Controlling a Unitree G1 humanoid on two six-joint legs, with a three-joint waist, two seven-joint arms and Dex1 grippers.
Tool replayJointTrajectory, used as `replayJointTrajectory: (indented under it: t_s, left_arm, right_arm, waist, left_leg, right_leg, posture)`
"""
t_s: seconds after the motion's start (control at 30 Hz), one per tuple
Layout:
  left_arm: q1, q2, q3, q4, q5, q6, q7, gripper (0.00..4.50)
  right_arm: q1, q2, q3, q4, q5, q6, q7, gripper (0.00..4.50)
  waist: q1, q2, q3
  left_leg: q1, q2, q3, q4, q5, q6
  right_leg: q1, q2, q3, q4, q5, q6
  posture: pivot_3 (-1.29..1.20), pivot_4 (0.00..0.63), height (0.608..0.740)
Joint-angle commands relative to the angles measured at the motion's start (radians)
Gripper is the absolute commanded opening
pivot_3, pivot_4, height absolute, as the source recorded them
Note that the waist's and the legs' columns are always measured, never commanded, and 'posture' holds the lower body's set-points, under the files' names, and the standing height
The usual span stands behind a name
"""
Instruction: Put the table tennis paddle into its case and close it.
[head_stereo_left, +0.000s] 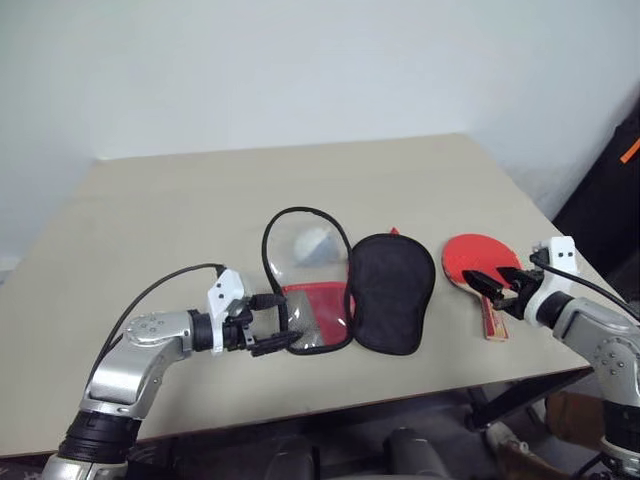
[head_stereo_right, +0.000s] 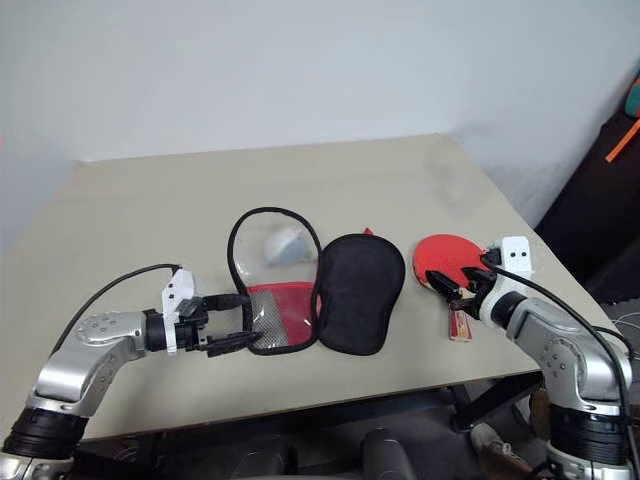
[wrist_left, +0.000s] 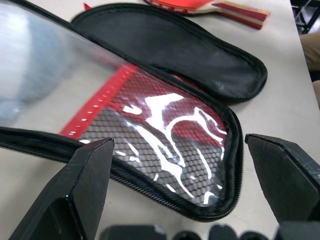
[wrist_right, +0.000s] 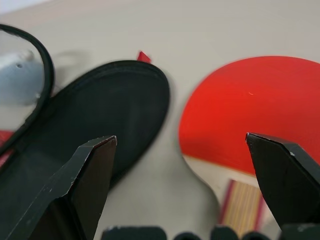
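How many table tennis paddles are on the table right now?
1: the table tennis paddle lies beside the open case, under the right gripper.

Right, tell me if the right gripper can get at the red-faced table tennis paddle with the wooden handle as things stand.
Probably yes. The right gripper hangs open just over the red-faced table tennis paddle, near where blade meets handle. The paddle lies flat on the beige table, apart from the open black fabric case, with nothing between fingers and paddle.

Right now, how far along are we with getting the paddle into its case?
Done: the case lies unzipped, both halves spread flat. In hand: nothing gripped; the open left gripper is at the case's clear half, the open right gripper over the table tennis paddle, which lies beside the case. Left: grasp, insert, zip shut.
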Motion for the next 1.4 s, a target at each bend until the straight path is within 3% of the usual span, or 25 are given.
replayJointTrajectory:
  t_s: [0.03, 0.67, 0.77, 1.03, 1.23, 1.4]
  left_arm:
    - [-0.031, -0.012, -0.024, -0.005, 0.008, -0.016, -0.019, 4.47]
    - [-0.067, -0.033, -0.064, 0.01, 0.041, 0.002, -0.019, 4.47]
    - [-0.058, -0.03, -0.059, 0.002, 0.04, 0.003, -0.016, 4.5]
    - [-0.045, -0.037, -0.059, -0.018, 0.036, 0.015, 0.0, 4.5]
    - [-0.041, -0.039, -0.059, -0.028, 0.031, 0.025, 0.006, 4.5]
    - [-0.05, -0.037, -0.06, -0.023, 0.03, 0.031, 0.001, 4.5]
  right_arm:
    - [0.014, -0.007, -0.039, -0.056, 0.018, 0.06, -0.038, 4.5]
    - [-0.041, 0.049, 0.083, 0.12, -0.146, 0.123, -0.187, 4.5]
    - [-0.069, 0.059, 0.102, 0.165, -0.179, 0.133, -0.211, 3.9]
    - [-0.097, 0.088, 0.089, 0.184, -0.2, 0.137, -0.222, 1.22]
    - [-0.121, 0.118, 0.042, 0.183, -0.208, 0.11, -0.257, 1.15]
    - [-0.211, 0.207, -0.11, 0.032, -0.09, 0.186, -0.295, 1.15]
  waist:
    - [0.0, -0.001, 0.0]
    - [-0.001, -0.003, 0.001]
    - [-0.001, -0.006, 0.0]
    - [-0.001, -0.01, -0.001]
    - [-0.002, -0.012, -0.002]
    - [-0.002, -0.003, 0.004]
  left_leg:
    - [0.0, 0.0, 0.0, 0.0, 0.0, 0.0]
    - [0.0, 0.0, 0.0, 0.003, 0.0, 0.0]
    - [0.001, 0.0, -0.001, 0.006, -0.001, -0.001]
    - [0.001, 0.0, -0.001, 0.009, -0.002, -0.004]
    - [0.001, 0.001, -0.001, 0.008, -0.002, -0.004]
    - [-0.001, 0.001, 0.0, 0.008, -0.002, -0.004]
  right_leg:
    - [0.0, 0.0, 0.0, 0.0, 0.0, 0.0]
    - [0.002, 0.0, 0.0, 0.0, 0.0, 0.0]
    - [0.003, 0.0, 0.0, 0.0, 0.0, 0.0]
    - [0.006, 0.0, -0.001, -0.003, 0.0, 0.0]
    - [0.006, 0.0, -0.001, -0.004, 0.0, 0.0]
    - [0.005, 0.0, -0.001, -0.004, 0.0, 0.001]
  posture:
    - [0.0, 0.0, 0.74]
    - [0.0, 0.0, 0.74]
    - [0.0, 0.0, 0.74]
    - [0.0, 0.0, 0.74]
    - [0.0, 0.0, 0.74]
    - [0.0, 0.0, 0.74]
